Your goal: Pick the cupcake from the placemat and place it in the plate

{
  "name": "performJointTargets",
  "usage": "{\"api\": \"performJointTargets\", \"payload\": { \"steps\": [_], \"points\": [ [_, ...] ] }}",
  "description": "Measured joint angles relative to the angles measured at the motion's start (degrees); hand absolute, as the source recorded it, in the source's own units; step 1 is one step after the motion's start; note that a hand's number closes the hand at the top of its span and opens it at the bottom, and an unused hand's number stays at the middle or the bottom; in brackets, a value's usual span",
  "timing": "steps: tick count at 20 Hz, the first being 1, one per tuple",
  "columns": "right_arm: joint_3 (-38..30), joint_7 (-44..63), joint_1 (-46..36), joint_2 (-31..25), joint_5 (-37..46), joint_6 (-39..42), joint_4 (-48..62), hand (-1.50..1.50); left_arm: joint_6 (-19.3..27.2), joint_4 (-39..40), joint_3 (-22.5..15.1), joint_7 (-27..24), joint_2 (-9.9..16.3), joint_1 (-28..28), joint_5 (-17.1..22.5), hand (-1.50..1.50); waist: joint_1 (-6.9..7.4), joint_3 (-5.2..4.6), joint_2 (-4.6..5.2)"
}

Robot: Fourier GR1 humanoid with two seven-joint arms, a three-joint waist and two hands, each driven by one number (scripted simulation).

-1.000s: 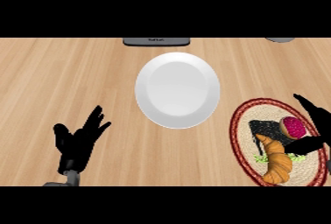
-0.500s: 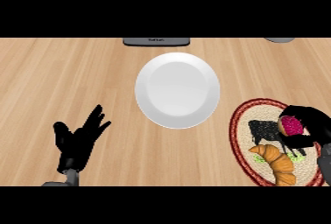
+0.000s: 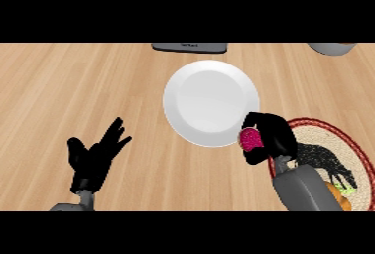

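Right hand (image 3: 270, 136) has its fingers curled round the pink cupcake (image 3: 250, 140), held off the placemat (image 3: 350, 149) just beside the white plate (image 3: 211, 101) and its lower right rim. Left hand (image 3: 93, 158) rests open, fingers straight, well apart from the plate.

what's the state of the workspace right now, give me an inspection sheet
surface: wooden counter, bare wood around the items
job's things: pink cupcake held off the placemat, at the right edge of the white plate; not yet set down
clutter: croissant on the placemat, mostly hidden by the forearm
hands: right hand curled round the cupcake; left hand open, resting at lower left
cables: nothing seen
surroundings: dark object and grey object at the far edge, both cut off
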Motion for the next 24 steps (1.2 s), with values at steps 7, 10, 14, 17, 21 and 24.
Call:
{"api": "performJointTargets", "payload": {
  "steps": [7, 10, 14, 17, 21, 24],
  "points": [
    [13.4, 14.9, -9.6, 7.5, 7.2, -12.3, -4.8, 1.50, -0.7, 1.1, -1.7, 1.1, -0.9, -1.6, -0.3, 0.00, 2.81, 0.11, -0.28],
    [17.7, 23.1, -13.3, 8.4, 10.1, -18.0, -6.1, 1.50, -0.8, 1.5, -1.8, 1.4, -0.9, -2.0, -0.3, 0.00, 3.14, 0.15, -0.28],
    [21.9, 33.6, -16.9, 8.8, 14.1, -25.1, -6.2, 1.50, -0.8, 1.5, -1.6, 1.5, -0.6, -2.0, -0.5, 0.00, 2.92, 0.25, -0.14],
    [24.1, 38.0, -19.0, 8.7, 16.8, -28.8, -5.9, 1.50, -0.5, 1.3, -1.5, 1.7, -0.5, -1.8, -0.7, 0.00, 2.50, 0.34, -0.03],
    [25.1, 40.6, -20.0, 8.6, 20.4, -33.7, -5.0, 1.50, -0.4, 0.8, -0.8, 2.0, -0.1, -1.6, -0.5, 0.00, 1.62, 0.45, 0.18],
    [24.7, 41.6, -20.7, 8.5, 23.3, -36.6, -3.2, 1.50, -0.1, 0.6, -0.6, 2.0, -0.1, -1.3, -0.5, 0.00, 1.06, 0.48, 0.35]
  ]
}}
